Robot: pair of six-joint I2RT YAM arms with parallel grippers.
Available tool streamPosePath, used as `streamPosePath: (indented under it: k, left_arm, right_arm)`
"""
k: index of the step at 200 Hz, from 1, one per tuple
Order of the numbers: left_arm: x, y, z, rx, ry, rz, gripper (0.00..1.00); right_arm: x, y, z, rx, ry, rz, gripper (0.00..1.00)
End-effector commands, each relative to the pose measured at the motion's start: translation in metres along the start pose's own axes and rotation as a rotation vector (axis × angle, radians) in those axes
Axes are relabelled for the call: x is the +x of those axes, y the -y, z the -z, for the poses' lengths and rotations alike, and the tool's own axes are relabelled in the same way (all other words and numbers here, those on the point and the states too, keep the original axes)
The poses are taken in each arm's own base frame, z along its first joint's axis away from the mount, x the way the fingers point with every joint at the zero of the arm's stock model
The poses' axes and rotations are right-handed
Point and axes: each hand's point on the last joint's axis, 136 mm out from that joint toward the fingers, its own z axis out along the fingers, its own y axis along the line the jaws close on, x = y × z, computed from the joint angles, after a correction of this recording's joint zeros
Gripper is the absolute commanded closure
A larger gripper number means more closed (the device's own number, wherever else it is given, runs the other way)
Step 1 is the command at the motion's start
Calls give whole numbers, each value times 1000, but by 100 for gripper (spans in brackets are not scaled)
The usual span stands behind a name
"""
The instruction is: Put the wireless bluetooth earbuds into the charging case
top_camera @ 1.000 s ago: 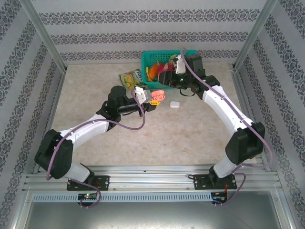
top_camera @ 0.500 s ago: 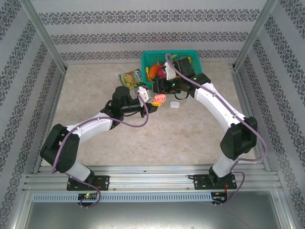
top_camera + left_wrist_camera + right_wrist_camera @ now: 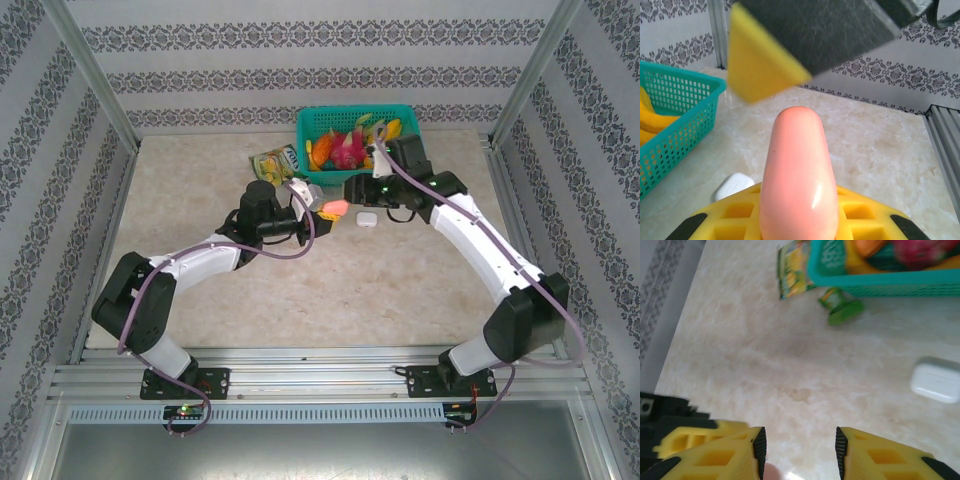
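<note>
Carefully, with my left pincer [image 3: 322,208] clamped on the pink case [image 3: 797,175], I should draw my open right pincer [image 3: 800,446] away before lowering the case gently.

- Pink charging case [image 3: 797,175]: smooth plastic, glossy, a highlight on its shell.
- White charging case [image 3: 936,380]: smooth plastic, soft sheen.
- Teal basket [image 3: 680,115]: moulded plastic mesh.
- Table [image 3: 790,365]: marbled beige, stone-look, faintly polished.
- Snack packet [image 3: 792,270]: shiny printed film.
- Fingers [image 3: 880,460] of the right gripper [image 3: 800,445]: matt yellow plastic.
</note>
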Motion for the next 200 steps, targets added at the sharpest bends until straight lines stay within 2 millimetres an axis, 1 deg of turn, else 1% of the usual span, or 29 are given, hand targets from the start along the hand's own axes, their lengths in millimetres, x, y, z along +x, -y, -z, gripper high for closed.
streamPosePath:
  k: [1,19,37,54,74,82,106,132,137,170,200]
  left_arm:
    - [-2,-17,-4,-34,0,83,100]
    - [23,-25,-13,-51,-71,208,100]
    - [51,-32,-22,-64,-158,351,100]
    - [77,-36,-31,-76,-241,486,100]
    - [102,-40,-39,-83,-326,628,100]
    - [109,-44,-41,-104,-353,677,100]
    - [135,-46,-47,-124,-500,813,100]
    - [148,-47,-55,-109,-561,889,100]
    - [150,-47,-56,-109,-572,900,98]
    - [168,-52,-57,-131,-645,964,96]
    - [177,-56,-55,-142,-670,1015,87]
  right_arm:
    - [-15,32,17,68,127,-135,55]
    - [-6,53,20,113,143,-177,54]
    - [8,69,15,135,132,-216,53]
    - [21,79,9,149,117,-240,53]
    - [33,86,1,156,101,-262,53]
    - [36,88,-2,156,96,-266,53]
    - [41,94,-8,163,87,-277,53]
    - [45,97,-13,166,82,-285,53]
    - [46,97,-14,166,81,-286,53]
    - [46,98,-14,166,85,-287,52]
    - [44,97,-12,163,90,-285,51]
